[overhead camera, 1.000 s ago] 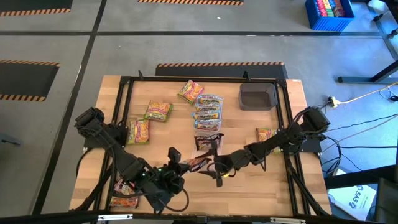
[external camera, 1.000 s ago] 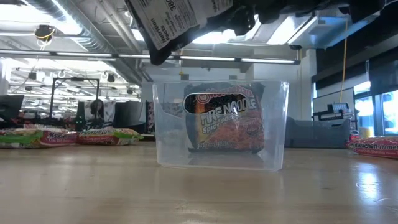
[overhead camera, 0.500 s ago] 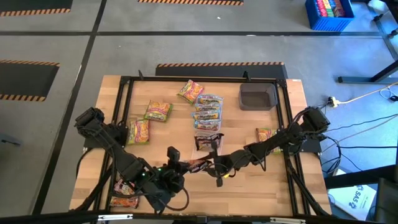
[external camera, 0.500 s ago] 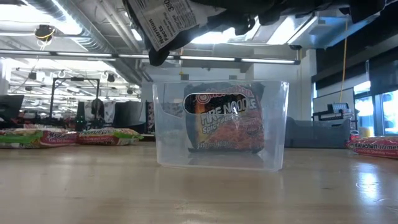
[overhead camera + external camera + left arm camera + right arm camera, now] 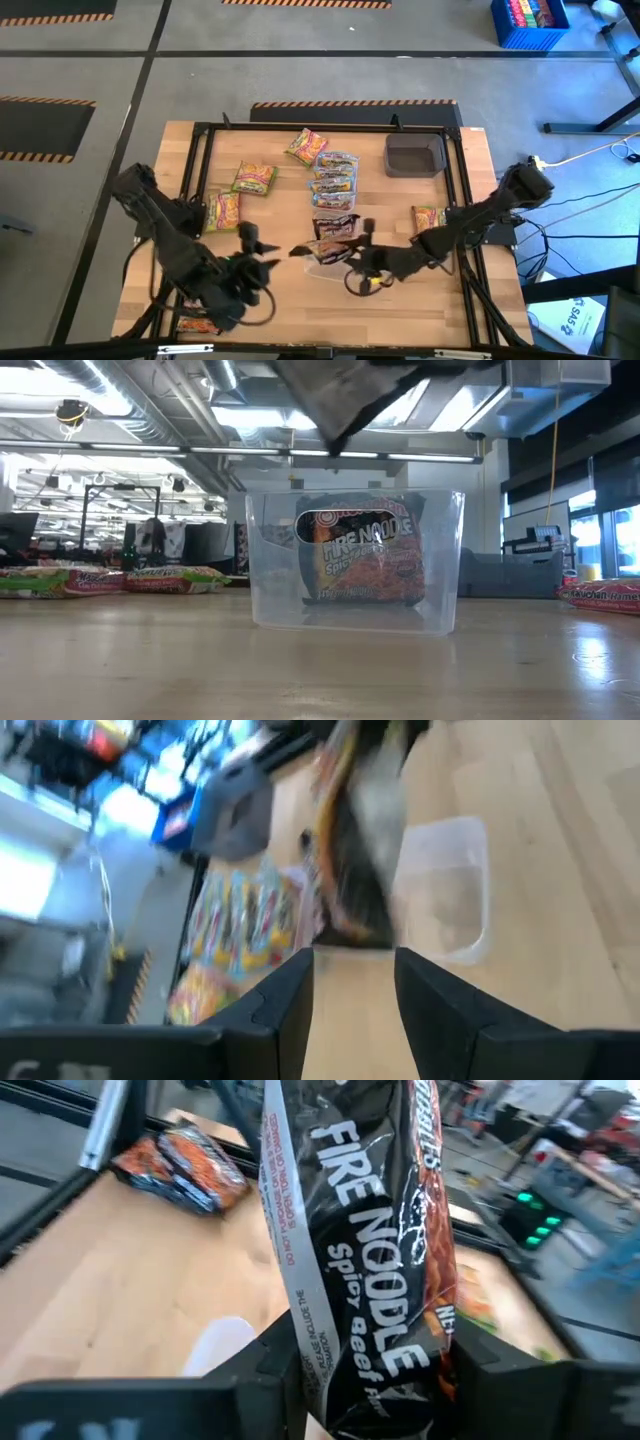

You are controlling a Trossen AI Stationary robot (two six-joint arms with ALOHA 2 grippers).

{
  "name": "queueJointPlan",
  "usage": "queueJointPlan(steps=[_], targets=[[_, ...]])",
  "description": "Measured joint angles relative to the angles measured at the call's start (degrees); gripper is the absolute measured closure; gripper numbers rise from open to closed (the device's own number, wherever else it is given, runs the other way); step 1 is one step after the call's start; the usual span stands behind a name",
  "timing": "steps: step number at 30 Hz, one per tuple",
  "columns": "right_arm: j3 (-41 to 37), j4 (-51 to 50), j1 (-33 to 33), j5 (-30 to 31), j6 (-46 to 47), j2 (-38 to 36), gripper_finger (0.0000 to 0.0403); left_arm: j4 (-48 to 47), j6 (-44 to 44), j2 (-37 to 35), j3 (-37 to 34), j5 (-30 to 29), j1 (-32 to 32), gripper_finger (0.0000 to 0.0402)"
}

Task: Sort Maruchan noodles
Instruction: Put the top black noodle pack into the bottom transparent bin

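Handover done, by the look of it: dark packet (image 5: 375, 1270) now clamped between the right gripper (image 5: 350, 262) fingers, hanging over the clear tub (image 5: 350, 560) at mid-table. Left gripper (image 5: 262, 266) just to the left, jaws parted and empty. Best to centre the packet above the tub mouth, lower until the bottom edge clears the rim, then let go; one matching dark packet (image 5: 365, 555) already standing inside, so aim for the free side. Yellow packets (image 5: 240, 195) far-left yet to sort; pale blue ones (image 5: 335, 175) beyond the tub already sorted.
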Motion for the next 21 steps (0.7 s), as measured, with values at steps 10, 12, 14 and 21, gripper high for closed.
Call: queueJointPlan(steps=[10, 12, 14, 21], targets=[[0.12, -12.61, 2.29, 16.19, 0.27, -7.18, 0.0277, 8.35, -16.05, -15.02, -18.13, -2.42, 2.97, 0.0267], [1.2, -13.58, 1.89, 21.48, -2.95, -7.15, 0.0277, 14.2, -15.08, -18.28, -23.01, -1.89, 4.82, 0.0267], [2.55, -13.23, 1.85, 27.14, -6.5, -6.74, 0.0277, 19.68, -11.44, -21.56, -27.82, 0.06, 7.1, 0.0266], [7.77, -13.05, 1.84, 39.65, -19.23, -3.93, 0.0278, 51.19, 0.56, -34.13, -43.44, 17.22, 17.44, 0.0266]])
